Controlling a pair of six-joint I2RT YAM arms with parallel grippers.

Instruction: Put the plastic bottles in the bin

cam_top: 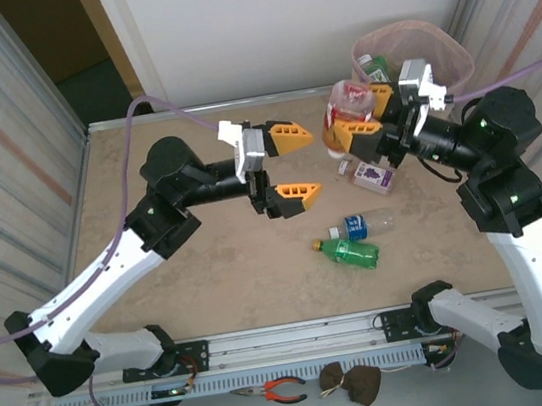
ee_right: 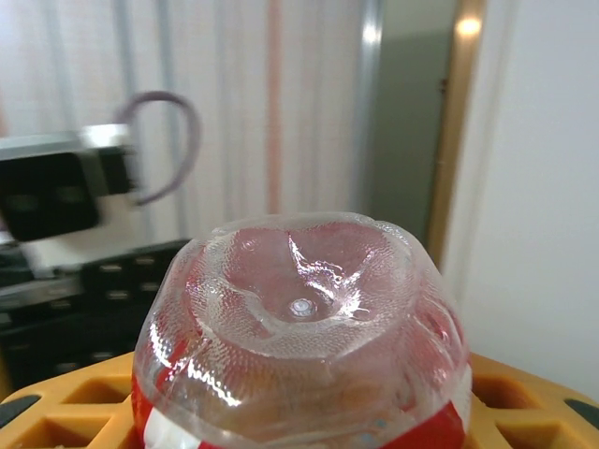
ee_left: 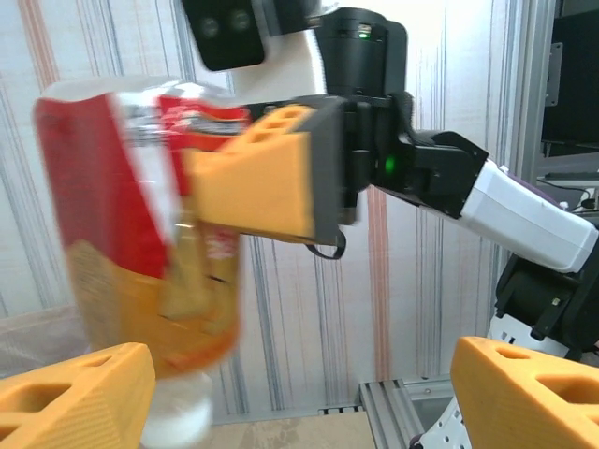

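Beige counter (cam_top: 209,262): right end effector (cam_top: 360,116) at two o'clock clamps red-labelled bottle (cam_top: 345,99) across its label, likely light, crushable, slick; left end effector (cam_top: 284,167) jaws apart, empty.

arms (cam_top: 100,282): white shells, black joints
fingers (cam_top: 292,136): orange, blocky, slotted
cables (cam_top: 145,99): purple, running from wrists
light (ee_left: 389,165): green, on black joint

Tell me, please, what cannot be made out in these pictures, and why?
- Contents of the bin: top view, the right gripper and its red-labelled bottle cover part of the opening.
- That bottle's label text: left wrist view, blurred by motion.
- Its cap: right wrist view, the bottle's base faces the camera.
- Label text on the green bottle: top view, too small.
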